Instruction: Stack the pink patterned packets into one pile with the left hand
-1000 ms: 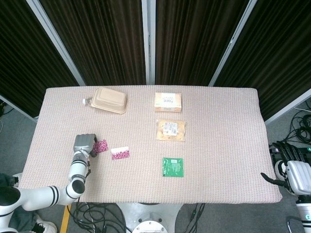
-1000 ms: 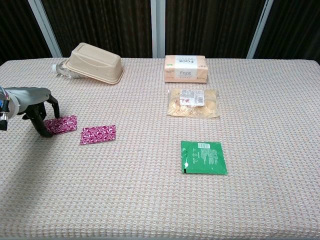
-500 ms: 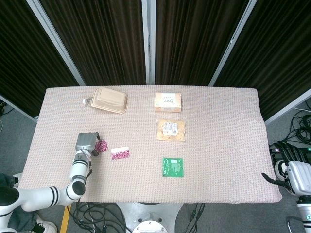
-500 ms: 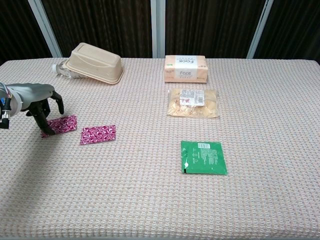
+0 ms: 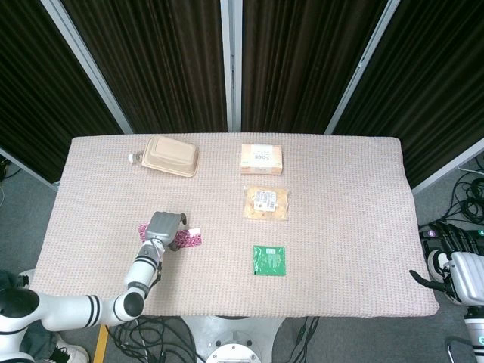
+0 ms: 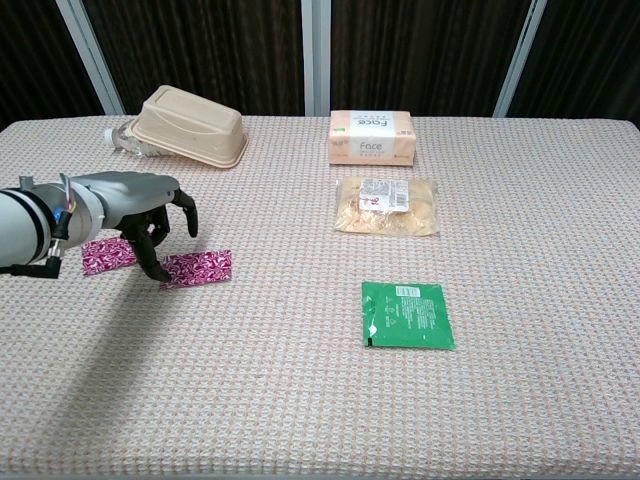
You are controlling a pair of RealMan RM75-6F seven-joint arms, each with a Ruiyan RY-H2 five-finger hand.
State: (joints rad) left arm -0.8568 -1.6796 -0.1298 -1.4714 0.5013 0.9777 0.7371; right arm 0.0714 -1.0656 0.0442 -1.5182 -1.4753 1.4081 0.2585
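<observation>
Left hand (image 6: 140,212) low over the table (image 6: 520,400), between the two pink packets, fingers (image 6: 187,215) curled downward and apart, nothing held; fingertips at or near the left edge of the right-hand packet (image 6: 198,268), contact not certain. Other pink packet (image 6: 106,255) flat just left of it, partly behind the forearm. Both packets side by side, not stacked. Right hand (image 5: 454,266) off the table's right edge, at rest; grip state not readable. Farther back: tan lidded container (image 6: 190,127), tissue box (image 6: 372,137), bag of snacks (image 6: 386,206); green sachet (image 6: 406,314) nearer the front.
</observation>
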